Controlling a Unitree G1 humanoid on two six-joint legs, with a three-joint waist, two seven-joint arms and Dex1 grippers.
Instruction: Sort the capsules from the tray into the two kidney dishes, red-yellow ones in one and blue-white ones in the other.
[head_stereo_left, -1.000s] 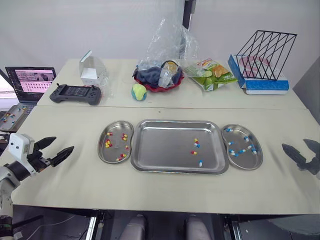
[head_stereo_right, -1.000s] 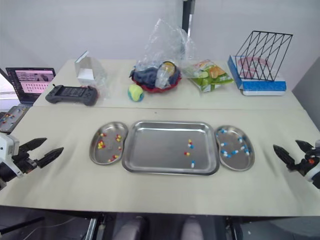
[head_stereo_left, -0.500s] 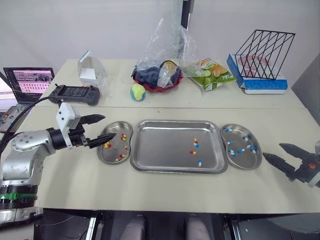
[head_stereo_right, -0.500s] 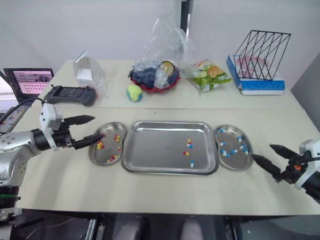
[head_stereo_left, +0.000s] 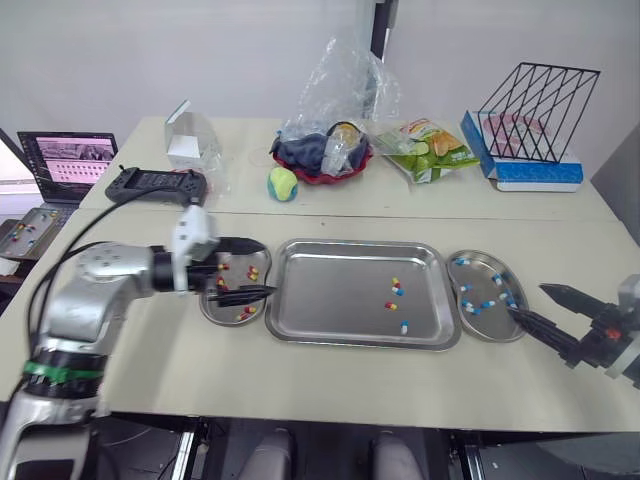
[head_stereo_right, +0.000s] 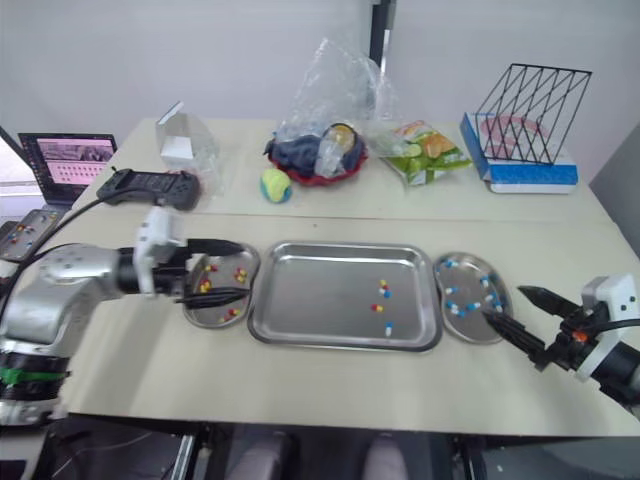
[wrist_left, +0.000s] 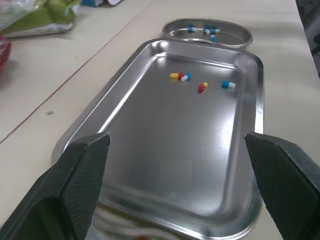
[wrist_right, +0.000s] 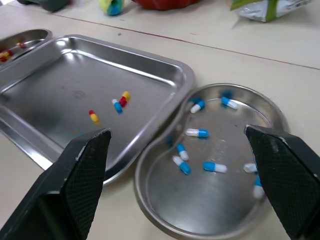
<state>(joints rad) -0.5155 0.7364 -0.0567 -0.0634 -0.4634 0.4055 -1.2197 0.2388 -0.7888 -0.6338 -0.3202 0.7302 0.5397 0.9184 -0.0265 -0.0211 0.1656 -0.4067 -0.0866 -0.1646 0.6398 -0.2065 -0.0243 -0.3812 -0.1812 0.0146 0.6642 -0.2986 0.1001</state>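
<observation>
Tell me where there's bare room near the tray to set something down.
Bare: the table strip in front of the tray, the tray's left half, and the strip behind it up to the tennis ball. Crowded: left tool over the left kidney dish, right tool at the right kidney dish.

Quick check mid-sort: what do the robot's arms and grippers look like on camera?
The left arm has a silver-grey shell, a green band low down and a black cable looping beside it. Both the left gripper and right gripper have a white wrist block and two black tapered fingers with cross-hatched pads.
</observation>
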